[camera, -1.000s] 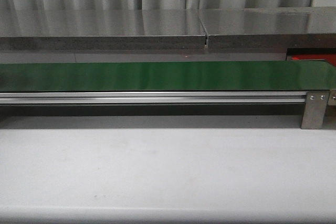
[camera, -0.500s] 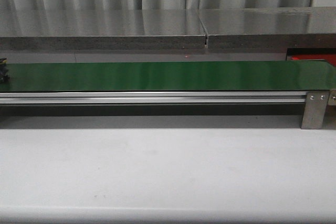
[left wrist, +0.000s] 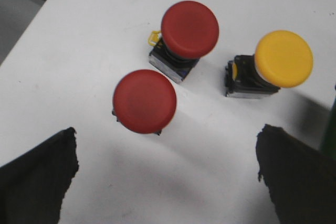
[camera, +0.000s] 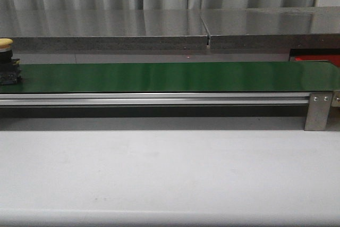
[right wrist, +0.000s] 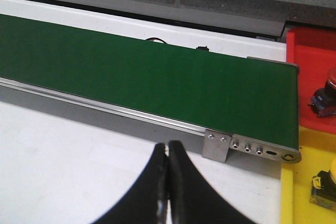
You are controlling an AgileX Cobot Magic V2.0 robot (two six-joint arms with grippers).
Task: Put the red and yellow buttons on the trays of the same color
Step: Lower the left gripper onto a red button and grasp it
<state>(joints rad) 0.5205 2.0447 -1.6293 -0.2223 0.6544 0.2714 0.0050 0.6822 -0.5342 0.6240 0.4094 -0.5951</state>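
Three buttons under the left arm: two red, one yellow, all standing on the white table [left wrist: 79, 35].
Red button one [left wrist: 189, 29]: farther from the fingers, black base showing, a little yellow tab at its side.
Red button two [left wrist: 145, 100]: close beside the first, not touching as far as I can see (cap hides nearly all of its base).
Yellow button on the table [left wrist: 283, 58]: apart from the red pair, next to a sliver of green at the frame edge.
Left gripper [left wrist: 168, 182]: spread wide, fingers [left wrist: 37, 182] dark at both corners, nothing between them, hovering over the table short of the buttons.
Right gripper [right wrist: 168, 182]: fingers pressed together, holding nothing, over the white table on the near side of the belt.
Green belt [camera: 170, 76]: runs left to right across the table, silver rail along its near edge.
Button on the belt [camera: 6, 59]: yellow cap on a dark base, at the far left end, partly cut off by the frame.
Red tray [right wrist: 310, 56]: just past the belt's right end, with a red-capped button [right wrist: 329, 93] inside.
Yellow tray [right wrist: 310, 156]: nearer than the red one and right against it, a yellow-capped button [right wrist: 325, 184] sitting in it (only partly in frame).
Grey counter [camera: 159, 25]: runs behind the belt.
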